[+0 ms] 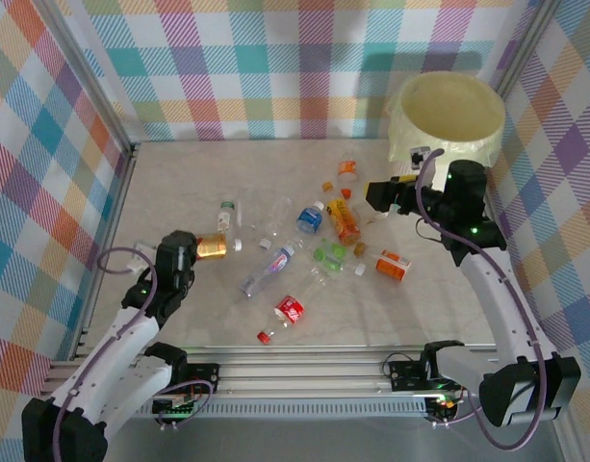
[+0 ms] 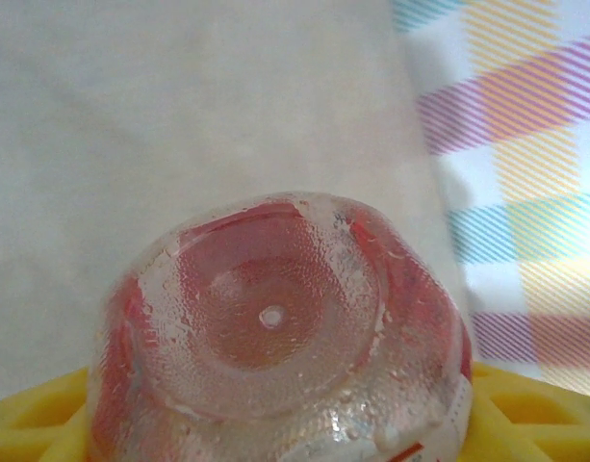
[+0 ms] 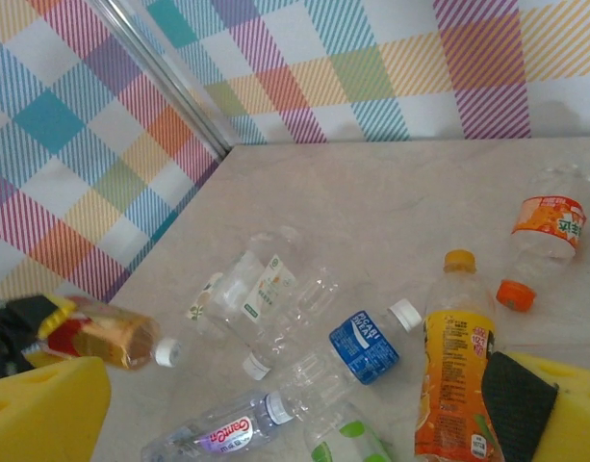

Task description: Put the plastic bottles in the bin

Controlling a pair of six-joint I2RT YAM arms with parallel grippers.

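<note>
Left gripper, at 8 o'clock on the pale marbled tabletop, pinches a clear amber-tinted plastic bottle with a red label. Loose clear plastic bottles lie scattered about the centre. Right gripper, at 2 o'clock, hangs with jaws spread. The large round cream-white bin stands beyond it, at 1 o'clock.

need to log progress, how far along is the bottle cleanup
Done: nothing visibly; the part of the bin interior in view holds no bottle. In hand: the left gripper is closed on an amber bottle at the left of the table; the right gripper is open near the bin. Left: the other bottles lie scattered mid-table, like the blue-label bottle and red-label bottle.
</note>
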